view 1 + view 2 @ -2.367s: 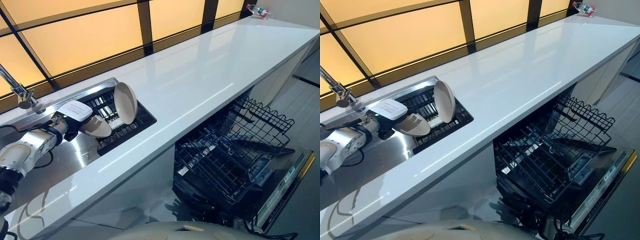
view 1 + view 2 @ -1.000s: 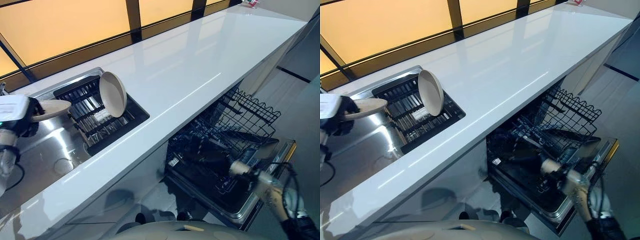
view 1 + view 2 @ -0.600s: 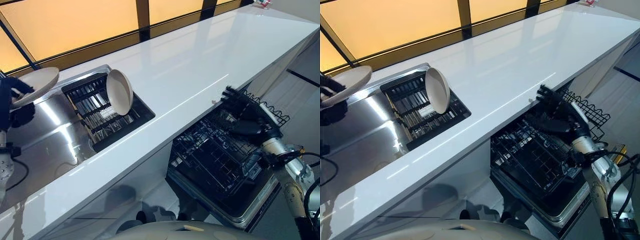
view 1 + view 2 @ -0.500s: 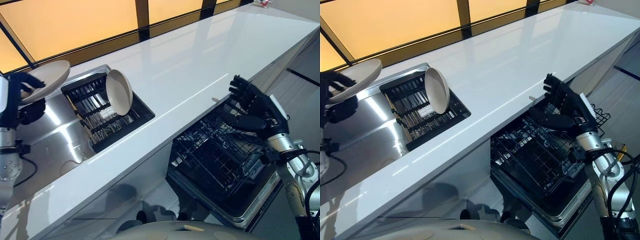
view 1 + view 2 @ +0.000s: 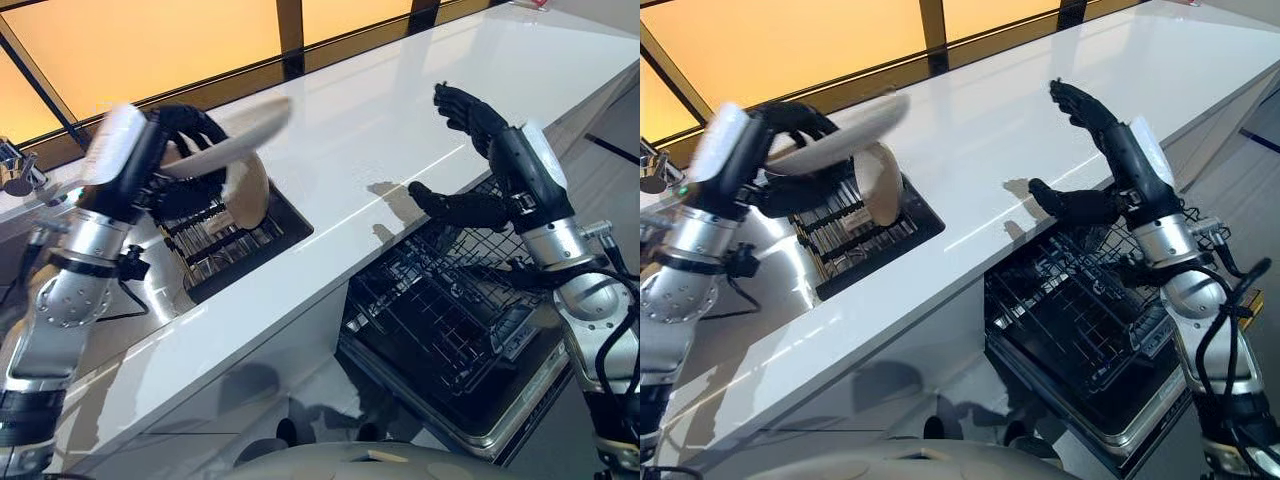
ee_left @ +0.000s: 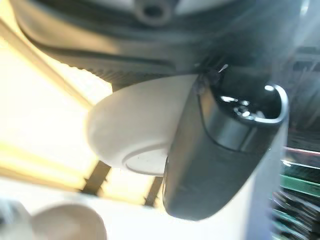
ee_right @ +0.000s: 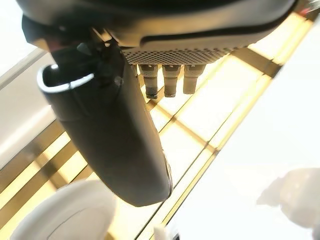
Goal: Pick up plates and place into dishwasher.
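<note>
Since half a second ago the left hand (image 5: 170,150) has swung the round cream ceramic plate (image 5: 235,135) from beside the sink to above the black wire sink rack (image 5: 215,235), and the right hand (image 5: 480,165) has risen from the dishwasher to over the glossy white countertop (image 5: 400,90).

Seen from the left eye, the left hand's fingers are curled over the plate's near edge, clamping it steeply tilted, its far rim reaching past the fingertips towards the right hand. A second cream plate (image 5: 247,190) stands on edge in the rack, just below those fingers. The right hand's fingers are straight and spread, thumb apart beneath them, holding nothing; below its palm lies the black wire dishwasher basket (image 5: 450,310), pulled out.

From the right eye the layout is the same: the held plate and the right fingertips are well apart.

The left wrist view shows the plate's underside pinned under the dark thumb.

The right wrist view shows straight fingers with window panes beyond them, and a cream plate past the thumb.

This looks like the carrying step, probably a handover. Next, the plate's free rim must reach between the right thumb and fingers, which must close before the left lets go.
</note>
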You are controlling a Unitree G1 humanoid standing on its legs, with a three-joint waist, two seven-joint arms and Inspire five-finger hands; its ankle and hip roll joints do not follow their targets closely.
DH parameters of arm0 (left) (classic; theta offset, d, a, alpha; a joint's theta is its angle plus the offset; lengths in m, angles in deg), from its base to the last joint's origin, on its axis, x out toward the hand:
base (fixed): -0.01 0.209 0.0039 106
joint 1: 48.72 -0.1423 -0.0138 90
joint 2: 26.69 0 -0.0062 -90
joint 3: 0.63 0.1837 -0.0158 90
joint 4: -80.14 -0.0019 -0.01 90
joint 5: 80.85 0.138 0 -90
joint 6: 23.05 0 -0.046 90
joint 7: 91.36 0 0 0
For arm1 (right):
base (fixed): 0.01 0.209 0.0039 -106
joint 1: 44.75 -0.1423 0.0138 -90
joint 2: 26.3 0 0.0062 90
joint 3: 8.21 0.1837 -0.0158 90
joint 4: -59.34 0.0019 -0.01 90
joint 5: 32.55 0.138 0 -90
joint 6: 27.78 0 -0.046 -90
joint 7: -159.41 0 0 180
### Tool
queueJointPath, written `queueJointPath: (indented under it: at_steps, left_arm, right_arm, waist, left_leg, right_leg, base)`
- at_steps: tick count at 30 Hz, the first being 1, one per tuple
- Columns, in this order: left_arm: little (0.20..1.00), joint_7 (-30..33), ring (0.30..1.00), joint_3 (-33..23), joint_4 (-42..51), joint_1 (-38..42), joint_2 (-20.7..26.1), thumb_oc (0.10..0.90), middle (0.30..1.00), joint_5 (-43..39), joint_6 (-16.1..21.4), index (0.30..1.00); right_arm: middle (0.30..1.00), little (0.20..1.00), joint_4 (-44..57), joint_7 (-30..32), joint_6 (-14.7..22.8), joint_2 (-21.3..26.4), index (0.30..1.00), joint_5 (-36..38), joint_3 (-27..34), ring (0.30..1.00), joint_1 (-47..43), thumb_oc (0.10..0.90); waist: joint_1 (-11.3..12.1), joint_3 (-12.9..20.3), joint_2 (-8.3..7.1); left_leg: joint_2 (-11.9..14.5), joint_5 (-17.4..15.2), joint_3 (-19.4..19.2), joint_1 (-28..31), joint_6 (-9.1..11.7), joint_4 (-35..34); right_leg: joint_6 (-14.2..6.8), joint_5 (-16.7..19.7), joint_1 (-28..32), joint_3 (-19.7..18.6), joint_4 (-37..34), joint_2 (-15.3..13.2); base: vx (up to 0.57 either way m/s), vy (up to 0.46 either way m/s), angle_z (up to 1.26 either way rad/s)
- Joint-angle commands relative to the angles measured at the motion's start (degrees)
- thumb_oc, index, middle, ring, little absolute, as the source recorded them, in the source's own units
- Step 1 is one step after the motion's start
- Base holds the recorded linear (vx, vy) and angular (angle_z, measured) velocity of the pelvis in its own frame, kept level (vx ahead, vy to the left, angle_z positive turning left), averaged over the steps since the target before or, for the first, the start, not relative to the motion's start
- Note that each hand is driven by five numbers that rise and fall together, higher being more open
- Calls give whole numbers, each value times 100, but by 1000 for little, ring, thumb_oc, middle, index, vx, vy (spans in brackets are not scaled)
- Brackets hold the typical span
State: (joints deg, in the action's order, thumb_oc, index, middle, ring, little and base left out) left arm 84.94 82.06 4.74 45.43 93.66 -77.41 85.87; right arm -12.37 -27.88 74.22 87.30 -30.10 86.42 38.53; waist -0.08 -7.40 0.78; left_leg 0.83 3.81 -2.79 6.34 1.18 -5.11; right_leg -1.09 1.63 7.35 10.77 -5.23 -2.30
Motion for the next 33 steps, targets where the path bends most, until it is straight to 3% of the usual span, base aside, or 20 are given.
queueJointPath:
  at_steps: [1, 4, 9, 15, 24, 29, 30, 32, 33]
  left_arm:
    - [200, -437, 300, -20, 287, 992, 137, 100, 300, -1321, 44, 300]
    - [200, -916, 300, 258, 358, 1209, 60, 100, 300, -1837, -275, 300]
    - [200, -1346, 300, 600, 326, 1551, 9, 100, 300, -2477, -581, 300]
    - [200, -1431, 300, 808, 254, 1721, -23, 100, 300, -2756, -685, 300]
    - [200, -1617, 300, 986, 243, 1853, 32, 100, 300, -2887, -684, 300]
    - [200, -1709, 300, 1149, 192, 1941, 33, 100, 300, -2914, -694, 300]
    - [200, -1739, 300, 1189, 169, 1964, 4, 100, 300, -2901, -699, 300]
    - [200, -1863, 300, 1219, 145, 1946, -48, 100, 300, -2935, -722, 300]
    - [200, -1924, 300, 1261, 146, 1953, -91, 100, 300, -2886, -743, 300]
  right_arm:
    - [900, 900, 529, 471, 644, 299, 900, -379, 14, 900, -959, 800]
    - [900, 900, 589, 459, 632, 381, 900, -731, -193, 900, -1166, 800]
    - [900, 900, 567, 52, 537, 553, 900, -699, -572, 900, -1571, 800]
    - [900, 900, 583, -452, 435, 658, 900, -597, -969, 900, -1855, 800]
    - [900, 900, 617, -1425, 96, 687, 900, 565, -1406, 900, -2167, 800]
    - [900, 900, 533, -1584, -150, 541, 900, 1447, -1577, 900, -2276, 800]
    - [773, 752, 477, -1621, -226, 442, 773, 1630, -1593, 773, -2283, 652]
    - [399, 315, 416, -1605, -227, 262, 399, 1844, -1565, 399, -2223, 215]
    - [300, 200, 395, -1600, -243, 185, 300, 1889, -1570, 300, -2210, 100]
  waist:
    - [5, 264, -54]
    - [-5, 261, -52]
    - [-21, 277, -52]
    - [-26, 296, -59]
    - [9, 314, -91]
    - [26, 317, -89]
    - [31, 312, -86]
    - [40, 307, -82]
    - [44, 306, -79]
  left_leg:
    - [-389, -666, 32, 183, -238, 11]
    - [-387, -661, 17, 185, -241, 11]
    - [-390, -658, 6, 184, -239, 11]
    - [-385, -651, -16, 203, -231, 11]
    - [-384, -636, -4, 199, -224, 11]
    - [-380, -632, -1, 210, -219, 11]
    - [-383, -634, 4, 213, -223, 11]
    - [-390, -636, 13, 224, -228, 11]
    - [-395, -637, 19, 224, -236, 11]
  right_leg:
    - [-251, -474, 36, 70, 403, 214]
    - [-249, -472, 35, 62, 405, 221]
    - [-236, -472, 29, 35, 405, 234]
    - [-224, -474, 52, 32, 401, 235]
    - [-201, -469, 84, 61, 372, 236]
    - [-192, -474, 107, 90, 370, 230]
    - [-190, -475, 115, 96, 364, 230]
    - [-189, -476, 129, 105, 360, 230]
    - [-188, -479, 133, 111, 360, 230]
  base:
    - [3, -8, 4]
    - [0, 0, 0]
    - [0, 0, 0]
    - [0, 0, 0]
    - [0, 0, 0]
    - [0, 0, 0]
    - [11, -2, 3]
    - [0, 0, 0]
    - [0, 0, 0]
